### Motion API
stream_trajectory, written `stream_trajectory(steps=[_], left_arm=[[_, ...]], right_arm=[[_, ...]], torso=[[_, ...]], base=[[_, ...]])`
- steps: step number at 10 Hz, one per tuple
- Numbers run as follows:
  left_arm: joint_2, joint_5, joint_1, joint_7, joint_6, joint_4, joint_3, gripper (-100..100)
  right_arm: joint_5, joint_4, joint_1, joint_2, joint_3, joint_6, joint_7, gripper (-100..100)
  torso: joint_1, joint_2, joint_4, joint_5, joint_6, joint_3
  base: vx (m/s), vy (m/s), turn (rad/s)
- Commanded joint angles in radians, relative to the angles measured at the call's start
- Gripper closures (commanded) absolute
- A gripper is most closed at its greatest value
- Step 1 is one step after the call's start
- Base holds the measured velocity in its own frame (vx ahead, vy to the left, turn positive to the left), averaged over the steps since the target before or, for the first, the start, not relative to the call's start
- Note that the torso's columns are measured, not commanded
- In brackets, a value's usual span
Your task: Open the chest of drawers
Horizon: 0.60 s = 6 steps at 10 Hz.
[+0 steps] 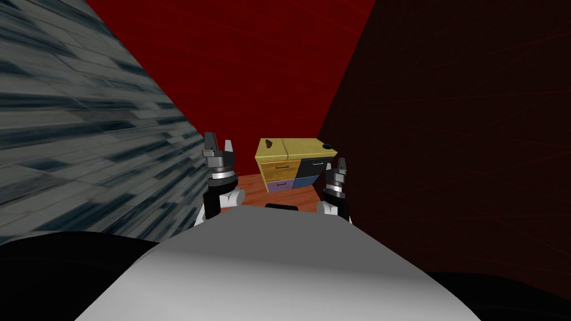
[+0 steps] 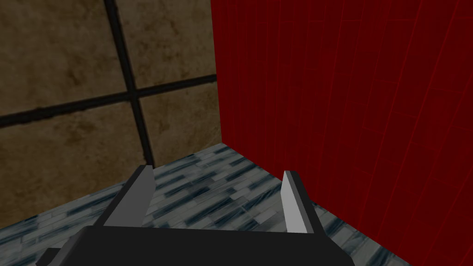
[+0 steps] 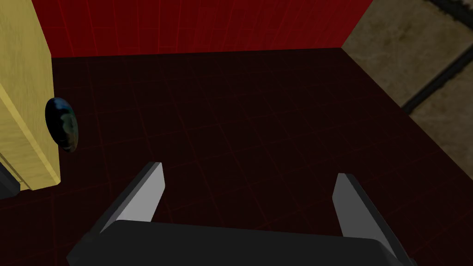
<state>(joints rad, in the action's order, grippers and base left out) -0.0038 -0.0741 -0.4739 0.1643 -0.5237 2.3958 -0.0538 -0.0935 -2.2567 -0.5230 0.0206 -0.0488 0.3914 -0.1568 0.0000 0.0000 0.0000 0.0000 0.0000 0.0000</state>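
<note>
A small chest of drawers [image 1: 295,164] stands ahead against the red wall, with a yellow top and drawer fronts in yellow, dark, purple and blue. All its drawers look closed, with thin handles. My left gripper [image 1: 218,146] is raised to the left of the chest and well short of it, its fingers [image 2: 141,194] open and empty. My right gripper [image 1: 339,165] hangs near the chest's right front corner, open with nothing between its fingers [image 3: 150,189]. The right wrist view catches the chest's yellow edge [image 3: 23,101] beside that gripper.
A dark brown item [image 1: 269,143] lies on the chest's top at its left, and a dark round thing [image 3: 62,123] sits at its right edge. A grey streaked wall [image 1: 83,139] runs close on my left, a dark red wall [image 1: 457,156] on my right. Reddish wood floor [image 1: 251,192] lies before the chest.
</note>
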Motion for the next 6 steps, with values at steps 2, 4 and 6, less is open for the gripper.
stream_trajectory(steps=[2,4,6], left_arm=[[0.000,0.000,0.000,0.000,0.000,0.000,0.000,0],[0.000,0.000,0.000,0.000,0.000,0.000,0.000,0],[0.000,0.000,0.000,0.000,0.000,0.000,0.000,0]], right_arm=[[0.000,0.000,0.000,0.000,0.000,0.000,0.000,0],[0.000,0.000,0.000,0.000,0.000,0.000,0.000,0],[0.000,0.000,0.000,0.000,0.000,0.000,0.000,0]], torso=[[0.000,0.104,0.105,0.000,0.000,-0.209],[0.000,0.248,0.248,0.000,0.000,-0.497],[0.000,0.396,0.396,0.000,0.000,-0.792]], base=[[0.000,0.000,0.000],[0.000,0.000,0.000],[0.000,0.000,0.000]])
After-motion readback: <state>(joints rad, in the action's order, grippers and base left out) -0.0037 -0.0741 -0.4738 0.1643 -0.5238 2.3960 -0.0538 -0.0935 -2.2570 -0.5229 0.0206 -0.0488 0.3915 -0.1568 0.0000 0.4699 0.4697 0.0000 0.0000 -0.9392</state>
